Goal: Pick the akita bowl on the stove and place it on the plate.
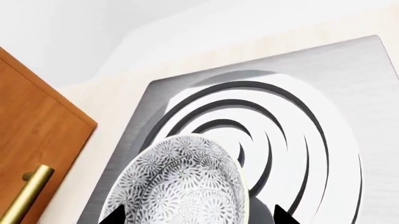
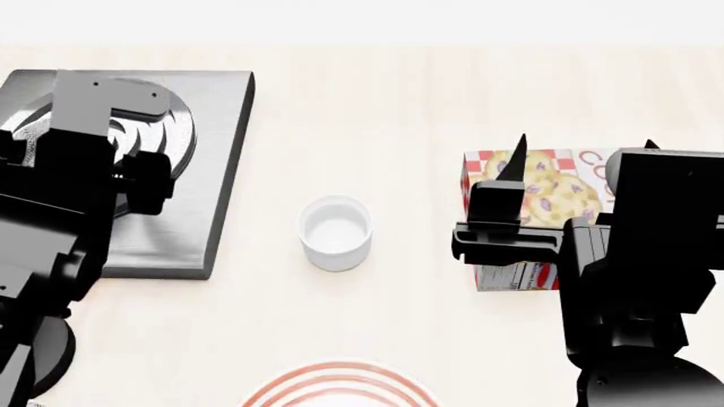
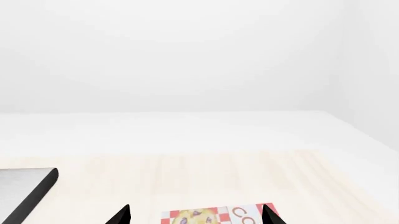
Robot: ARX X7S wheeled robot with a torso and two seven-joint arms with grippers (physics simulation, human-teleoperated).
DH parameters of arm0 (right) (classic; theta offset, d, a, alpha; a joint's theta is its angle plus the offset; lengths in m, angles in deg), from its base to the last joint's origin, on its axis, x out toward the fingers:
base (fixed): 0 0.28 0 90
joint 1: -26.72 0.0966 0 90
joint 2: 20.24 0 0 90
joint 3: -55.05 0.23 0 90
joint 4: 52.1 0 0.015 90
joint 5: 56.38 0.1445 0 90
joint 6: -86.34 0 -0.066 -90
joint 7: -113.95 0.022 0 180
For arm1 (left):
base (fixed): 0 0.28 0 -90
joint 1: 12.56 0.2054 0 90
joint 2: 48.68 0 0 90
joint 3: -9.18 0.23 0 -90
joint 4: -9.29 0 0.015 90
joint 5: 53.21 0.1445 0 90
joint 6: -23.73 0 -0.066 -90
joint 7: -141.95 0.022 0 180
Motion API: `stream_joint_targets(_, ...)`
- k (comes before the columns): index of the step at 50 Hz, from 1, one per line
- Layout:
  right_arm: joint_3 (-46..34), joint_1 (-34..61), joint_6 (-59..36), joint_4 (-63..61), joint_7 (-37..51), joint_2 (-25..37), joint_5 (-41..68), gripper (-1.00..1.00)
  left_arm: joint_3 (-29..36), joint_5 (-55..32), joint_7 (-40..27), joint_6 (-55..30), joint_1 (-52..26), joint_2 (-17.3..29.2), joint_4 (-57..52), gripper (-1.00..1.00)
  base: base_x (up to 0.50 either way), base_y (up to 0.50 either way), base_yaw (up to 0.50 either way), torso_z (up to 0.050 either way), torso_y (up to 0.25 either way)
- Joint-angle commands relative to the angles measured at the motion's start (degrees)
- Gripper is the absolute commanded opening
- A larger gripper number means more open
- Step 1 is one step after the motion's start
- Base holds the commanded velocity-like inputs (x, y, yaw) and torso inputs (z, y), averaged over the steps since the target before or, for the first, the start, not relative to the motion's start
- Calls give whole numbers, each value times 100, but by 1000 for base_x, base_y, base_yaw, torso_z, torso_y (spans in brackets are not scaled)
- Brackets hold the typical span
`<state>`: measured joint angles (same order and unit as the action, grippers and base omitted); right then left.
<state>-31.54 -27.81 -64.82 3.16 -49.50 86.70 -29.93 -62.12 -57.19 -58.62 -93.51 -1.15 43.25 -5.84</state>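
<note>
Pale wooden counter holds the stove [image 2: 215,170], where the akita bowl [image 1: 184,184] sits between the left gripper [image 1: 196,217]'s parted fingertips. Grasping seems underway; next, closing, lifting, then carrying toward the plate [image 2: 339,386].

Akita bowl [image 1: 187,184] on stove [image 2: 215,161], far left; cup [image 2: 336,231] centre; box [image 2: 531,212] right; plate [image 2: 339,388] nearest edge.
</note>
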Motion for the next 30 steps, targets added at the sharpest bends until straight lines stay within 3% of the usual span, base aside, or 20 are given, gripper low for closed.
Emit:
stream_joint_targets(1, -10, 3, 10, 9, 24, 11, 24, 100, 3, 70, 16, -46, 32, 4, 0, 100, 0, 0, 0, 0, 0)
stream_joint_targets(30, -28, -8, 58, 32, 61, 58, 85, 100, 0, 104, 59, -39, 99, 34, 1, 100, 0, 0, 0, 0, 0)
